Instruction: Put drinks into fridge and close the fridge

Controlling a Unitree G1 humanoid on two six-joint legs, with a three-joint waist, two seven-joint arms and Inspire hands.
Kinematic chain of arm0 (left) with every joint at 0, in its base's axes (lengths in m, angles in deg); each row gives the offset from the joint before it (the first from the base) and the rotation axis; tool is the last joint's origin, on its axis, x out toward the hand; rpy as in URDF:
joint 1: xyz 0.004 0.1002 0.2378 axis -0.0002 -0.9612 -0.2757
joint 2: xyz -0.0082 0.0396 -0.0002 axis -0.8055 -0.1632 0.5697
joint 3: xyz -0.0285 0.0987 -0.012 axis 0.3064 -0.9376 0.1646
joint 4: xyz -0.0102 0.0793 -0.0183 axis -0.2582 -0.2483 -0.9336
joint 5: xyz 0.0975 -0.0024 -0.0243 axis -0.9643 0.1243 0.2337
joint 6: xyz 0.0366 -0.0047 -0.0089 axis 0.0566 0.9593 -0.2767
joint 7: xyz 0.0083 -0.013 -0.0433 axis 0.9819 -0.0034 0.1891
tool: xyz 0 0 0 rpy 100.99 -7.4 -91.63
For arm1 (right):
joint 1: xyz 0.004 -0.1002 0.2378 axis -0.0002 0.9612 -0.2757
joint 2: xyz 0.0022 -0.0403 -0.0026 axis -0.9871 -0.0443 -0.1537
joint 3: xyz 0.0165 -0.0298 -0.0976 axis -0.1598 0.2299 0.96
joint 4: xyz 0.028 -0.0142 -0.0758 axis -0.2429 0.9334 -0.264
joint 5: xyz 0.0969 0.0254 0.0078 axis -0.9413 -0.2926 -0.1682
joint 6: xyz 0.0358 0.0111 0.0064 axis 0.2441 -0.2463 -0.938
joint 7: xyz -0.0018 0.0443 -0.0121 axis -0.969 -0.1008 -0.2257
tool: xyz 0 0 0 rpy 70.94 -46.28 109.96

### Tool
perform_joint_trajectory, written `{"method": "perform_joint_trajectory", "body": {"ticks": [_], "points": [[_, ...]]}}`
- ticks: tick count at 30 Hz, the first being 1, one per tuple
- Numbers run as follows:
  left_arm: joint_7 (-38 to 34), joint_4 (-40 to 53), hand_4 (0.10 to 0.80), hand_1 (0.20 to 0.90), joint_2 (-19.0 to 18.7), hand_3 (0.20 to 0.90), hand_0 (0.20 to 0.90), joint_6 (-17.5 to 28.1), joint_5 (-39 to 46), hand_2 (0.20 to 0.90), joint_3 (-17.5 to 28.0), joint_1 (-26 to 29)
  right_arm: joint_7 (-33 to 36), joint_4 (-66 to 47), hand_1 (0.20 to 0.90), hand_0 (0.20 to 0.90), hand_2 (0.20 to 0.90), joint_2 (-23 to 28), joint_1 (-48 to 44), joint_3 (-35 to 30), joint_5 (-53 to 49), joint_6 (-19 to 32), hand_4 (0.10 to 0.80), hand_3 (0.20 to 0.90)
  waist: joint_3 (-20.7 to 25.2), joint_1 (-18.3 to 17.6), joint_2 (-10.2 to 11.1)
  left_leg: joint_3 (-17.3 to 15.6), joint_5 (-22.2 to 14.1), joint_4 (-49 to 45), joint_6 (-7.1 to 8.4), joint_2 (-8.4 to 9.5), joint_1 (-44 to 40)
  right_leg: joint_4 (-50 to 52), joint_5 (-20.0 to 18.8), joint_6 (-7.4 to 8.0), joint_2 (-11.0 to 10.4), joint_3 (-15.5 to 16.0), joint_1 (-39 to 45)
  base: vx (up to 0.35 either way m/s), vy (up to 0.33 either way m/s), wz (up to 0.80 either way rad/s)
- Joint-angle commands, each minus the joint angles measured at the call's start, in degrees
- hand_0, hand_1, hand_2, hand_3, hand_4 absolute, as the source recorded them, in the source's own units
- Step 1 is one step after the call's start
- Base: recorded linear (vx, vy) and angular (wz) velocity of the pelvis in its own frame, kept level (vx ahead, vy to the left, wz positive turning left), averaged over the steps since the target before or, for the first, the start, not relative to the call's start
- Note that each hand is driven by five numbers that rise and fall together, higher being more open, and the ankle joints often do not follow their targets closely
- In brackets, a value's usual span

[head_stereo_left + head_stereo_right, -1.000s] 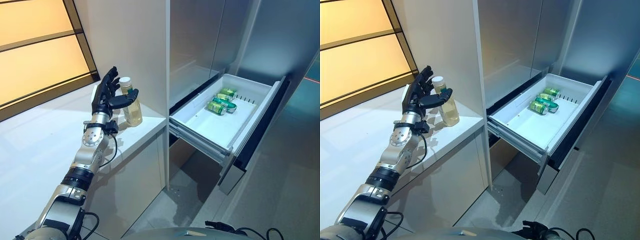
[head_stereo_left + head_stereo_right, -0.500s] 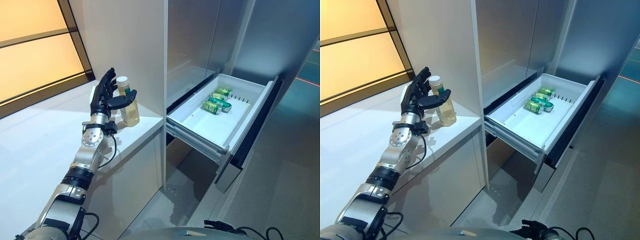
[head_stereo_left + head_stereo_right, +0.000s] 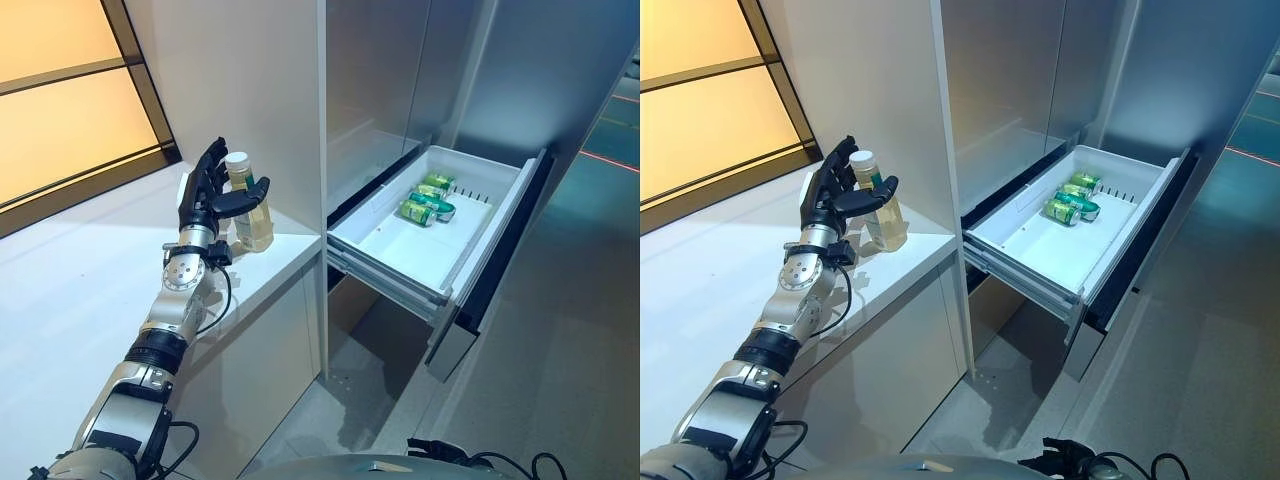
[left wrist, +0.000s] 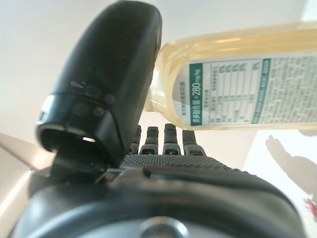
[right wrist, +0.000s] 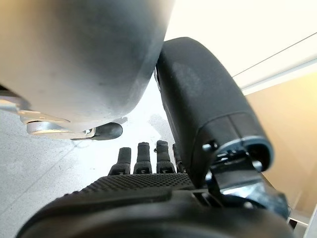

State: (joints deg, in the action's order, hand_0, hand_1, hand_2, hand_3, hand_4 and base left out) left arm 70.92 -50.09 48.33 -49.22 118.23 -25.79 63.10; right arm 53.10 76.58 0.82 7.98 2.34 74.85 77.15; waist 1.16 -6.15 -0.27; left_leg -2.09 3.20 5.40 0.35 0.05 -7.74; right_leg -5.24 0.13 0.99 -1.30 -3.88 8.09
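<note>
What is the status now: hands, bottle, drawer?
Left hand open around bottle, fingers straight, no grasp yet. Right hand idle, open, empty. Bottle upright on counter. Fridge drawer open, green cans inside; white cabinet panel between bottle and drawer.

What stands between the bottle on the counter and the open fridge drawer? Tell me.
In the left eye view, an upright white cabinet panel stands between the bottle at the left hand and the drawer; the counter ends at it.

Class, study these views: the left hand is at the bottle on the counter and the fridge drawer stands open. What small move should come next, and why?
Probably close the left hand around the bottle. The fingers are straight behind it and the thumb crosses its front, but nothing grips it, and it stands on the white counter. The open fridge drawer, already holding green cans, has room for it.
</note>
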Motion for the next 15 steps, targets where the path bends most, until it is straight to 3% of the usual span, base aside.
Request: {"method": "perform_joint_trajectory", "body": {"ticks": [1,15], "points": [[0.0,-3.9,0.800,0.900,-3.3,0.900,0.900,5.9,-1.4,0.900,0.0,12.2,-0.8,2.9,0.900,0.900,0.900,1.4,-1.6,1.5,1.3,0.4,0.800,0.900,1.8,0.4,0.1,-2.6,-5.4,-0.4,-4.03,3.65,-1.4,2.3,-2.8,1.10,0.9,2.2,-2.5,0.000,0.000,0.00],[0.3,-4.9,0.800,0.900,-3.7,0.900,0.900,5.7,-2.3,0.900,-0.5,12.3,-1.2,3.0,0.900,0.900,0.900,1.5,-1.6,1.9,1.7,0.5,0.800,0.900,1.7,0.4,0.1,-2.7,-5.4,-0.4,-4.07,3.70,-1.4,2.4,-2.8,1.21,0.8,2.2,-2.6,0.000,0.000,0.00]]}}
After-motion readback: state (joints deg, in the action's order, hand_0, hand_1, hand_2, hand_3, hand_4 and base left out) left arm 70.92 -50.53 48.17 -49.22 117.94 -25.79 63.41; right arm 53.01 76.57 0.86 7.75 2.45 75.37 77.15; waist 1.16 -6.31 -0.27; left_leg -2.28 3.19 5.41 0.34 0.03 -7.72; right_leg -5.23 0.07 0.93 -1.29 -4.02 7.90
